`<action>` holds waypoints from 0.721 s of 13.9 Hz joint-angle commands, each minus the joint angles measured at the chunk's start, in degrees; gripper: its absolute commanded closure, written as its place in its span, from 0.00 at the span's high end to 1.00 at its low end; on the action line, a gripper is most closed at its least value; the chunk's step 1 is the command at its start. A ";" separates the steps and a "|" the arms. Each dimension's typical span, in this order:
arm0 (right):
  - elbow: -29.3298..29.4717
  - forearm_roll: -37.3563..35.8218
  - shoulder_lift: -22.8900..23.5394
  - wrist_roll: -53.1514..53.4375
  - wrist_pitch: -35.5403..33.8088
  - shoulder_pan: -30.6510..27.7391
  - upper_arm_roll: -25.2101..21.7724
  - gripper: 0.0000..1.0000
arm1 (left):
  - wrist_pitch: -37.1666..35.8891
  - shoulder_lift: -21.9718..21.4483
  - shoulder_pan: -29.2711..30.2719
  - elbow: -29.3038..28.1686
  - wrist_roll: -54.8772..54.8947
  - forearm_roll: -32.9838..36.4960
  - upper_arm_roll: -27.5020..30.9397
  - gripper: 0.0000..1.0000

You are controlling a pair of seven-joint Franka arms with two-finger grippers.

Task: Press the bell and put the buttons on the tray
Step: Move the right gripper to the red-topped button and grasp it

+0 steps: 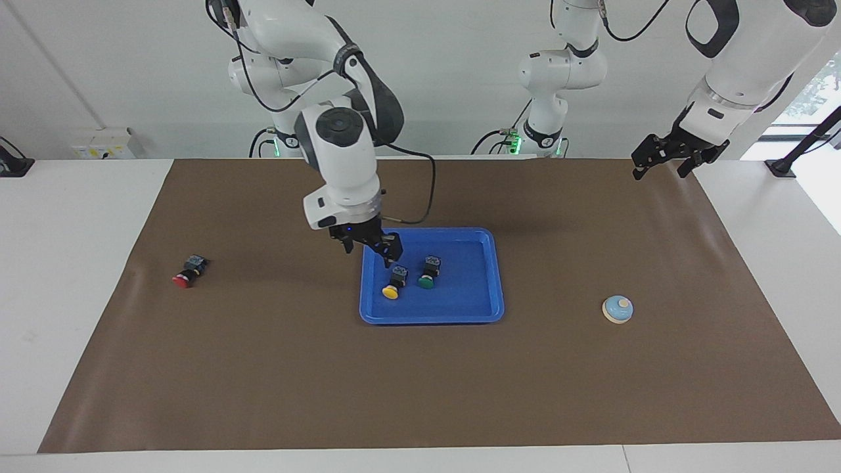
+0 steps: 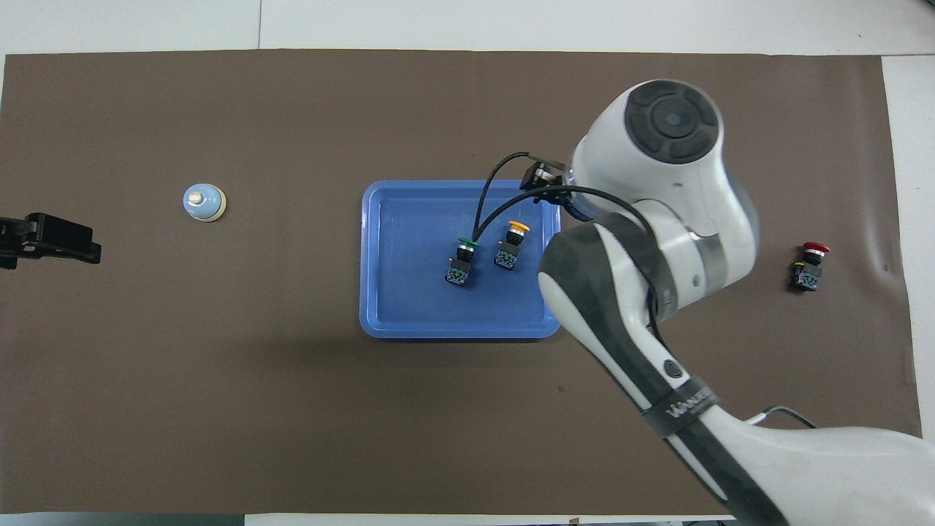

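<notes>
We had our right gripper (image 1: 372,247) up in the air over the tray's (image 1: 476,302) edge toward the right arm's end of the table, its fingers spread wide and holding nothing. The green button (image 1: 428,272) and the yellow button (image 1: 394,283) lay side by side inside the tray, near its middle, caps pointing away from the robots. The red button (image 1: 187,272) lay alone on the brown mat (image 1: 263,368), well apart from the tray, close to the mat's edge at the right arm's end.

By our judgement the step in hand was fetching that red one. To do it well we needed to carry the gripper high across the bare mat, come down square over the boxy body instead of the round cap, and close across its flat sides. The mat between tray and button held nothing to snag on; only the low tray rim called for care.

Our left gripper (image 1: 670,156) waited, open, over the middle of the mat's edge at its own end. The bell (image 1: 617,309) stood on the mat between the tray and that end.
</notes>
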 commanded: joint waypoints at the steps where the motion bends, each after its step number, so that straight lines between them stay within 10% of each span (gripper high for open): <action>1: -1.06 0.33 -2.12 -10.98 -2.31 -7.41 0.70 1.00 | -0.61 -0.10 0.41 0.50 0.00 0.60 -0.25 1.00; 10: -16.85 -3.45 -7.48 -29.12 7.84 -27.20 0.52 1.00 | -0.61 -0.10 0.41 0.50 0.00 0.60 -0.25 1.00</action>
